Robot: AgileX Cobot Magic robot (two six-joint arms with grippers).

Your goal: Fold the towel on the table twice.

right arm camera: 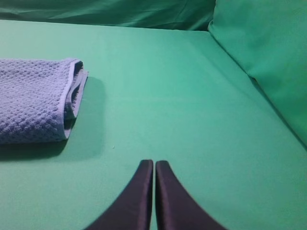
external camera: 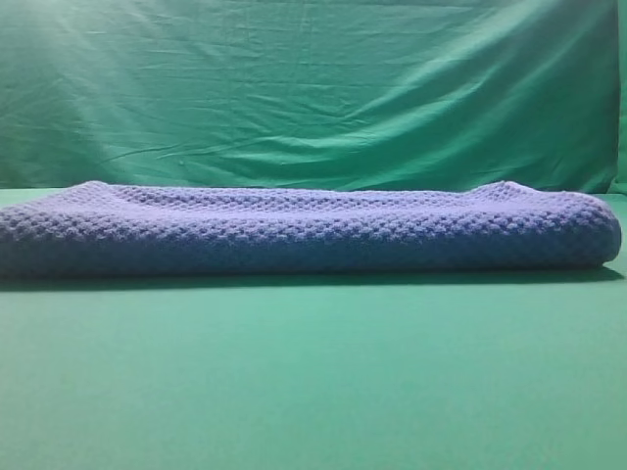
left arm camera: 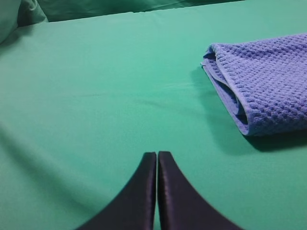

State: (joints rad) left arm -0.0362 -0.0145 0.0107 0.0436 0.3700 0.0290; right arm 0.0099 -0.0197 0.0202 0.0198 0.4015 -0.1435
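towel (left arm camera: 268, 86) lies folded in a long band across the table (external camera: 313, 392), layered ends showing in both wrist views. left gripper (left arm camera: 157, 155) pressed together, holding nothing, off the towel's left end; right gripper (right arm camera: 154, 164) likewise, off the right end. looks already folded. risks: springing open of the puffy layers; dragging the stack if nudged; uneven edges.

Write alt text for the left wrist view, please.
A folded blue-grey towel with a bumpy weave lies on the green table at the right of the frame, its layered end facing the camera. The left pincer sits at bottom centre, shut and empty, apart from the towel.
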